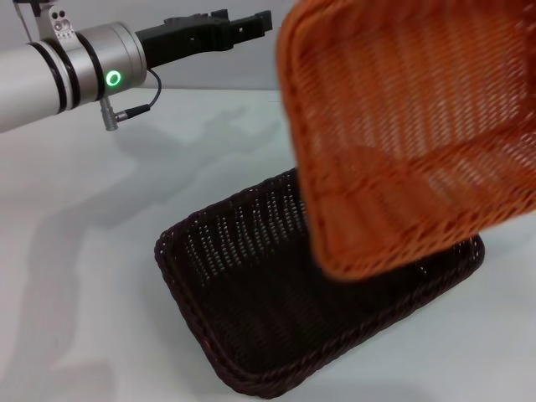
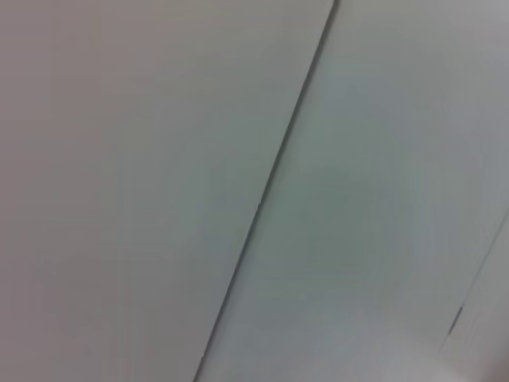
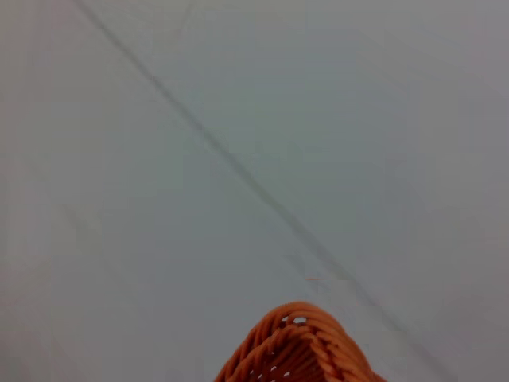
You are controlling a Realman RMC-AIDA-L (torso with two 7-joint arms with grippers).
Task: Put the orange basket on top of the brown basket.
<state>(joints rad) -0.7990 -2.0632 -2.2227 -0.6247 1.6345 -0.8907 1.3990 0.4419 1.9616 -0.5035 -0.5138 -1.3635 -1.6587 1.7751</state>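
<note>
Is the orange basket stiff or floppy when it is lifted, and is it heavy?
The orange basket hangs tilted above the brown basket yet keeps its shape, so it is probably stiff. Its open weave suggests it is light. Tilted like this, it may swing.

Orange basket (image 1: 402, 126) — bright orange open weave; brown basket (image 1: 276, 327) — near-black brown weave; table (image 1: 84, 251) plain white.

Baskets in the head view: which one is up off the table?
The orange basket: it hangs tilted in the air, over the right part of the brown basket, which lies flat on the table.
</note>
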